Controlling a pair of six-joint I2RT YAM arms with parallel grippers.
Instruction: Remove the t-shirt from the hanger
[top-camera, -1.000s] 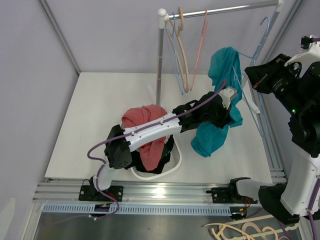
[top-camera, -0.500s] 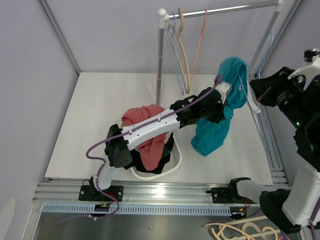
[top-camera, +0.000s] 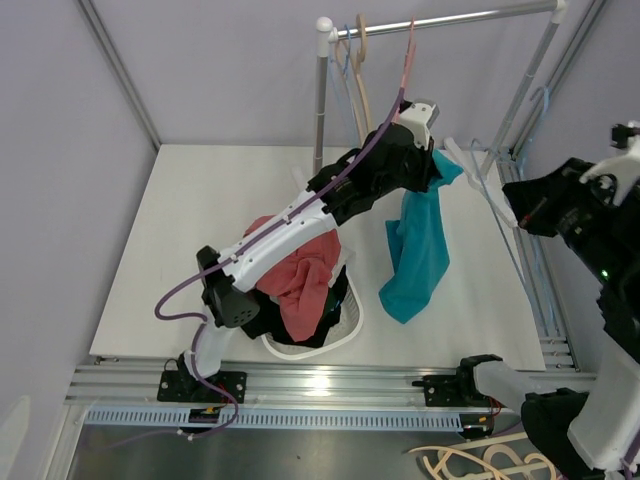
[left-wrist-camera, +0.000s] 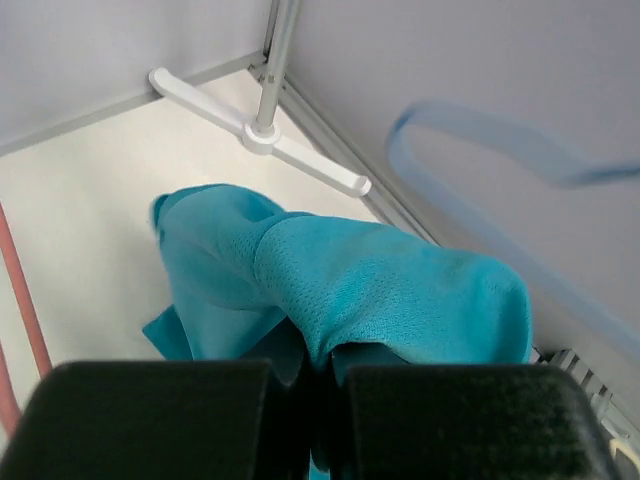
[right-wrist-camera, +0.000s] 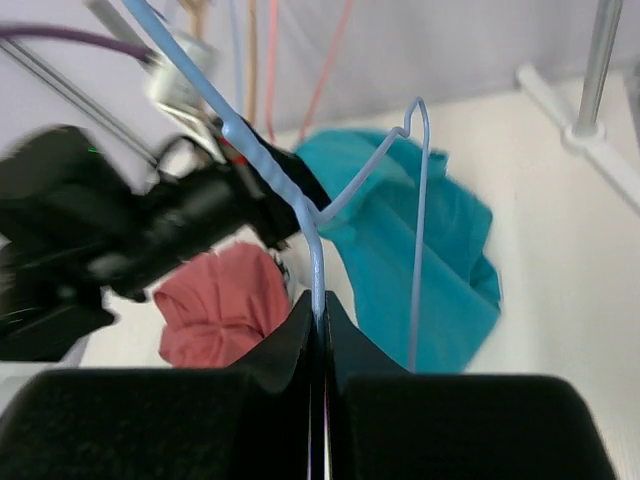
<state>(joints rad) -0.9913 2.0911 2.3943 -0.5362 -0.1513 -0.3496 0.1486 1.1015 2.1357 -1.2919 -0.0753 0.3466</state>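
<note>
The left gripper (left-wrist-camera: 308, 388) clamps the teal t-shirt (top-camera: 415, 255) above the table's (top-camera: 200, 250) back edge, while the right gripper (right-wrist-camera: 320, 335) pinches the blue hanger (right-wrist-camera: 268, 165) beside it.

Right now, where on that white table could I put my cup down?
The widest bare patch of the table lies left of the rack pole and the basket. A smaller one sits at the near right corner, beyond the dangling teal t-shirt. The middle is crowded; the blue hanger juts over the right side.
</note>
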